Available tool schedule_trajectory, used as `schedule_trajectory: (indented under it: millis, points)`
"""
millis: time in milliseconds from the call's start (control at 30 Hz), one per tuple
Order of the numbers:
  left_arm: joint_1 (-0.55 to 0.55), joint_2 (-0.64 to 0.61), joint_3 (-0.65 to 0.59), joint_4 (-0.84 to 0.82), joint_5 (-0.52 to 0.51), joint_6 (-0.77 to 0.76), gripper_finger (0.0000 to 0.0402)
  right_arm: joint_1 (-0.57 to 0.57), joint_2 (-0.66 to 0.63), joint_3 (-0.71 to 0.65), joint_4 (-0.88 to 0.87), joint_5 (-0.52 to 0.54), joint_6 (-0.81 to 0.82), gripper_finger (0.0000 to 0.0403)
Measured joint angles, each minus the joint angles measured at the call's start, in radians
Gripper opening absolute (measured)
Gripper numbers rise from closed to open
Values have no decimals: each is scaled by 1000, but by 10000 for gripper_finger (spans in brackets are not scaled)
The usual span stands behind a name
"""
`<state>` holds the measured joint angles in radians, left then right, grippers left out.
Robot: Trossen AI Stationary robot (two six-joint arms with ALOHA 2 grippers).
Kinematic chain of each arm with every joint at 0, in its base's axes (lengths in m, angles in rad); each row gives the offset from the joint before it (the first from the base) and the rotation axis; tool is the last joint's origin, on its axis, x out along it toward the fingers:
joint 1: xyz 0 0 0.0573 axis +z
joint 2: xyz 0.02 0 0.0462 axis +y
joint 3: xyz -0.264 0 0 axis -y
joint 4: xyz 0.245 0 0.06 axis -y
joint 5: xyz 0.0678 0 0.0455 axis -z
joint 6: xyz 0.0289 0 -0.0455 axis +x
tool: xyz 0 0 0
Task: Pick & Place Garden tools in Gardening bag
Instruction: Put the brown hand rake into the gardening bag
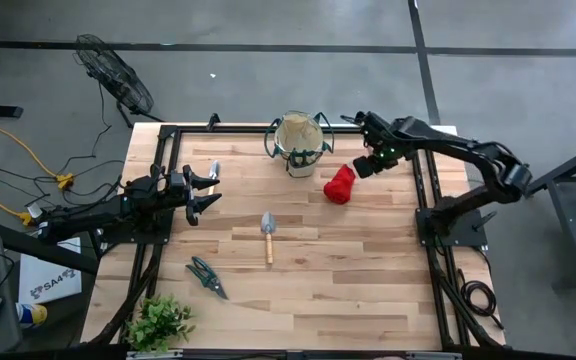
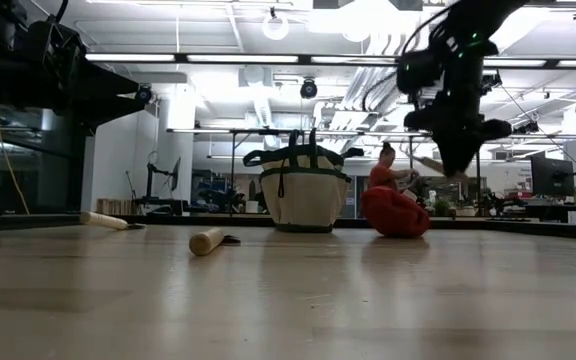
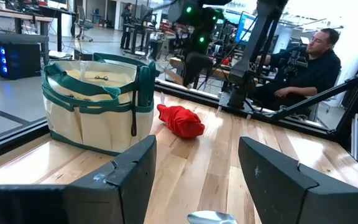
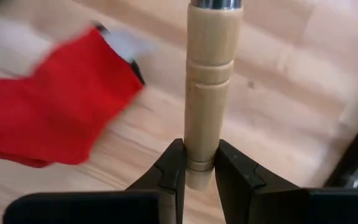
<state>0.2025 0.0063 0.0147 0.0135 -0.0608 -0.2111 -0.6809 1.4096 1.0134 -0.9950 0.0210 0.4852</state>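
1. Wooden slats make up the table, with a workshop beyond it and a seated person past its far edge.
2. Right gripper is clamped on a wooden tool handle, hanging above the table beside the red bundle.
3. Just beside that bundle stands the gardening bag, upright at the far edge.
4. Left gripper hovers spread wide and empty over the table's left side.
5. Near the middle lies the trowel; pruning shears lie nearer the front, close to a leafy plant.
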Motion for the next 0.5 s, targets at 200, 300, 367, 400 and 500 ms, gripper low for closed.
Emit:
schedule_trajectory:
  millis: [200,300,367,400,500]
  points:
    - [0,0,0,0,0,0,223,35,-64,0,149,-16,-52,54]
    - [0,0,0,0,0,0,223,49,-68,0,248,-62,-53,54]
    - [0,0,0,0,0,0,223,58,-69,0,317,-84,-48,54]
    - [0,0,0,0,0,0,223,62,-69,0,351,-95,-48,54]
    - [0,0,0,0,0,0,223,73,-69,0,432,-107,-48,54]
